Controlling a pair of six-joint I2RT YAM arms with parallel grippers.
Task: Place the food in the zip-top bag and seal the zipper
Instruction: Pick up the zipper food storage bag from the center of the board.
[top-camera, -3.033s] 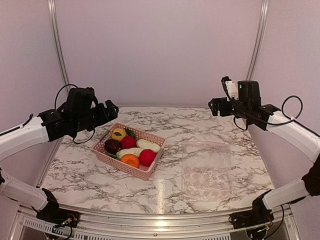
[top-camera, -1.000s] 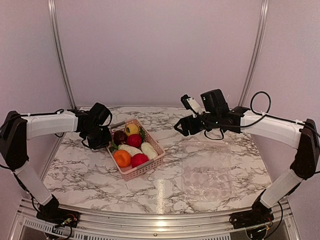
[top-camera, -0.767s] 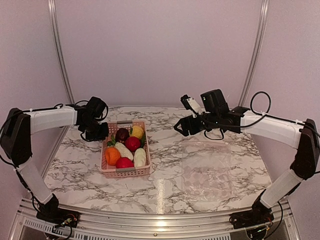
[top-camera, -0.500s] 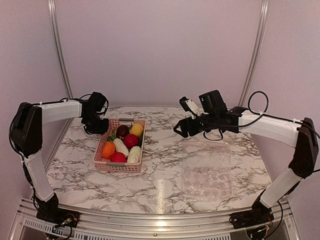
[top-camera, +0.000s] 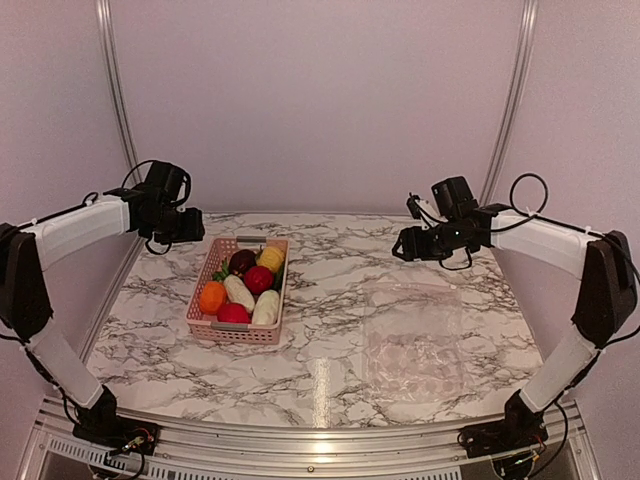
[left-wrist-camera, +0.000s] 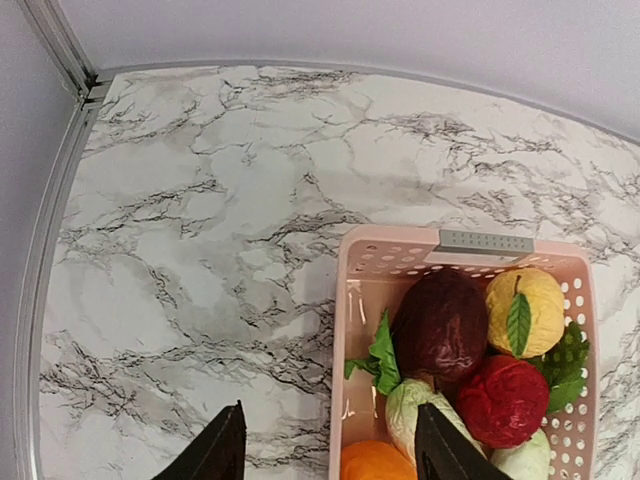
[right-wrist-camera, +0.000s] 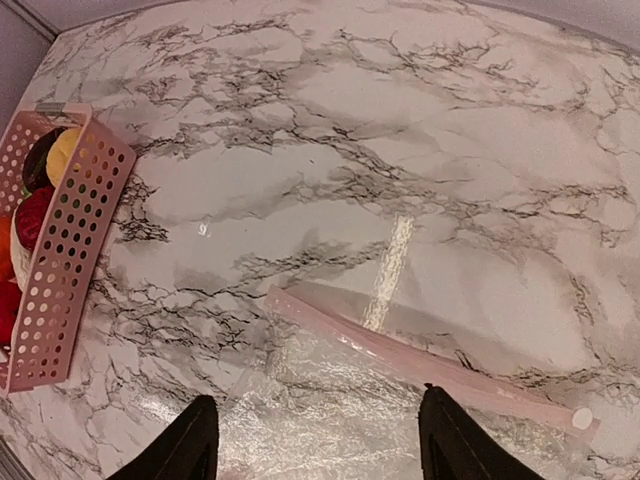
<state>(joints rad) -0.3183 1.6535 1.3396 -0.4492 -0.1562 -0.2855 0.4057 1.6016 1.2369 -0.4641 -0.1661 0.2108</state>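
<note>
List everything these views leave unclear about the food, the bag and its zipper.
- Left wrist view: the basket runs off the bottom edge. The orange piece is half cut off, and anything beyond it is unseen.
- Right wrist view: the bag is cut off below. Whether its zipper is pressed shut cannot be told.
- Top view: the zipper is too faint to see.

2 arms stretched forward and raised, left gripper (left-wrist-camera: 330, 455) jaws apart, right gripper (right-wrist-camera: 322, 445) jaws apart
</note>
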